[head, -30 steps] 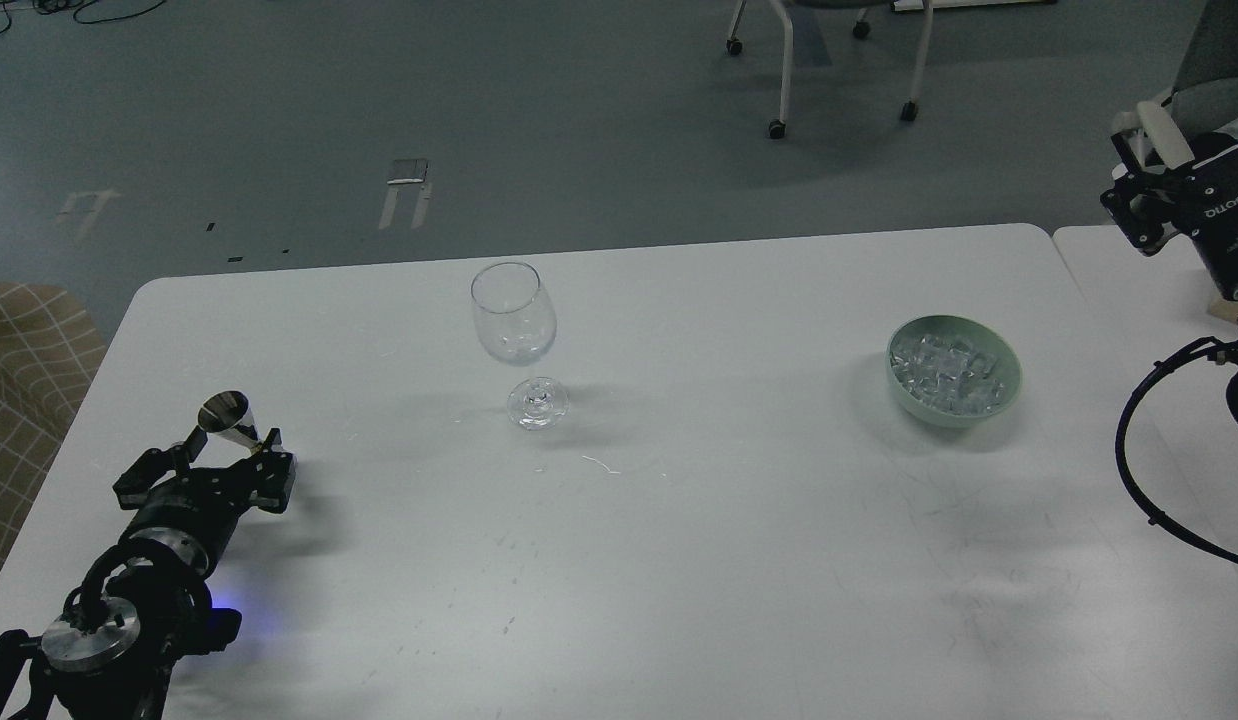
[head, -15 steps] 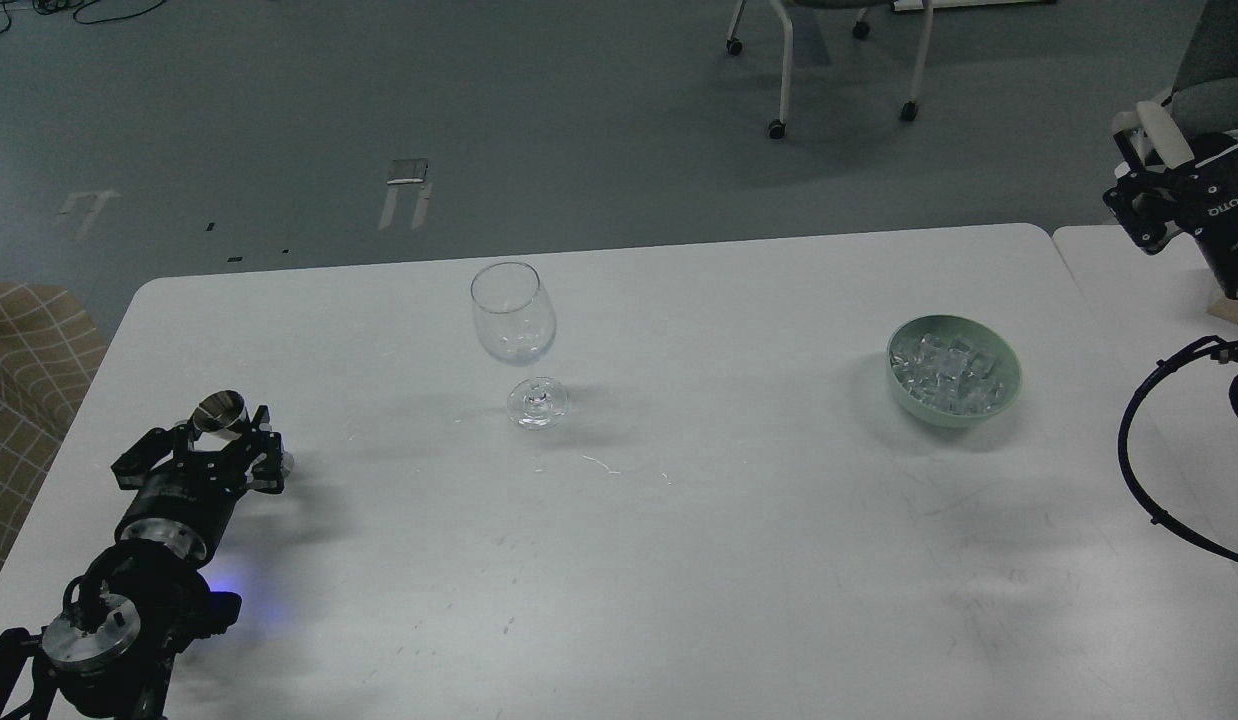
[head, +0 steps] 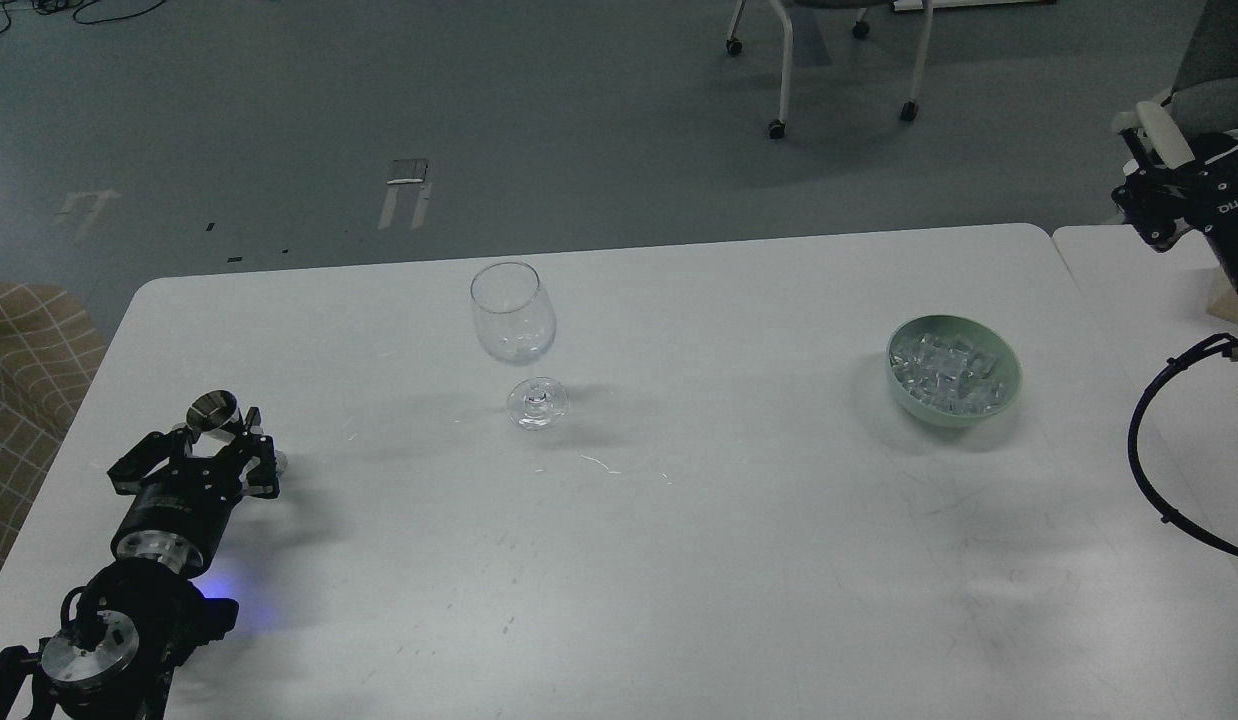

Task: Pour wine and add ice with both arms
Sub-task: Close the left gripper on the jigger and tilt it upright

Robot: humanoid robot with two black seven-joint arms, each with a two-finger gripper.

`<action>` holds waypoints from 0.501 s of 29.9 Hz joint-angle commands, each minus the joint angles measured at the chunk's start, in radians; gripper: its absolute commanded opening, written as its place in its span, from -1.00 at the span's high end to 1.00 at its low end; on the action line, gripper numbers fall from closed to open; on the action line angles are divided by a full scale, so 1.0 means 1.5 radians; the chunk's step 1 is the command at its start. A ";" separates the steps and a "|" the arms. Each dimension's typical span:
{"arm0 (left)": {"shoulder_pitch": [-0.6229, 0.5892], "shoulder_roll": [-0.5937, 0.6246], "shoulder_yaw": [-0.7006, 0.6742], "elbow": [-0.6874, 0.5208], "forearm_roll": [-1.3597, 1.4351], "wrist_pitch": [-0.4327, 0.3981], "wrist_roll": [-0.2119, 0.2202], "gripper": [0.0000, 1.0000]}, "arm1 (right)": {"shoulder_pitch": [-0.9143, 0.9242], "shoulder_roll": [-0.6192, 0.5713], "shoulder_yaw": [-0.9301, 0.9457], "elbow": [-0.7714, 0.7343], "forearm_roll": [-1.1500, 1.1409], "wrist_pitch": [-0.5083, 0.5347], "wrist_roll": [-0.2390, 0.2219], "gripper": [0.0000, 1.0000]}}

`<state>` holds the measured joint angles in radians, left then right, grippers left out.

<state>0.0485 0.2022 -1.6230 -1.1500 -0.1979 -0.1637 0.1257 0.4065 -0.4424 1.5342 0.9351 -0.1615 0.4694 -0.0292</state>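
Observation:
A clear wine glass (head: 513, 312) stands upright at the table's middle back, with its bowl empty. A pale green bowl (head: 1015, 385) at the right holds a heap of ice (head: 947, 374). My left gripper (head: 215, 432) is low over the table's left side, far left of the glass, shut on a small shiny metal cup (head: 213, 411) that is somewhat tipped. My right gripper (head: 1144, 212) is raised at the far right edge, beyond the bowl, too dark to read.
The white table (head: 679, 560) has rounded back corners; a second white table (head: 1129, 270) adjoins it at the right. A black cable loop (head: 1139, 470) hangs at the right edge. A chair on castors (head: 779, 60) stands on the floor behind. A tan checked seat (head: 29, 350) is at the left.
The left gripper has stayed in about the same spot, rising slightly. The right gripper has shifted slightly right.

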 commanded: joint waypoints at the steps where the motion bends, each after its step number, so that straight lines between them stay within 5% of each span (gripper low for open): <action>1: -0.007 0.000 0.000 0.022 0.000 -0.008 -0.002 -0.08 | 0.000 0.000 0.000 0.003 -0.001 -0.001 0.000 -1.00; 5: -0.017 0.000 0.006 0.049 0.000 -0.008 0.000 -0.21 | -0.001 -0.003 0.000 0.015 -0.001 -0.005 -0.001 -1.00; 7: -0.021 0.000 0.004 0.066 0.000 -0.009 0.002 -0.45 | -0.001 -0.003 -0.001 0.019 -0.001 -0.006 -0.001 -1.00; 15: -0.021 -0.001 0.004 0.066 0.000 -0.024 0.002 -0.47 | -0.002 -0.004 -0.001 0.023 -0.001 -0.010 -0.001 -1.00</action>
<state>0.0169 0.2022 -1.6181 -1.0499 -0.1979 -0.1951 0.1295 0.4042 -0.4474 1.5324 0.9692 -0.1626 0.4543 -0.0307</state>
